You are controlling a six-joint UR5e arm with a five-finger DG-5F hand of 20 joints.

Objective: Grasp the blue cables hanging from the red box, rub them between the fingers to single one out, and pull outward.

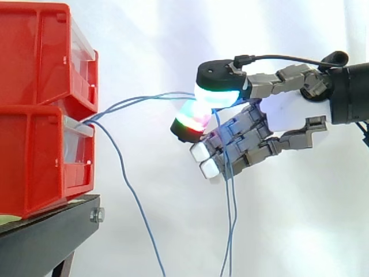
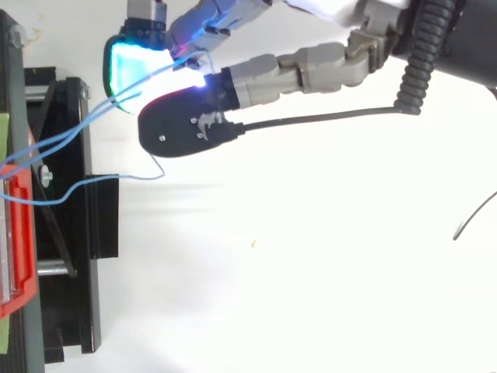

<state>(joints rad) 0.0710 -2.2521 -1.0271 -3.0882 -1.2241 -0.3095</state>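
Thin blue cables run from the slot between the two stacked red bins rightward to my hand. Two glowing fingertips pinch the cables between them, one cyan-green pad above and one red-green pad below. Past the pinch, the cable ends hang straight down. Another blue cable droops from the lower bin toward the bottom edge. In the top view the cables stretch from the bin to the glowing pads. The other fingers are curled loosely below.
The bins sit on a black stand at the left, seen from above as a black frame. A white curtain fills the background. Open space lies right of the stand and under the hand.
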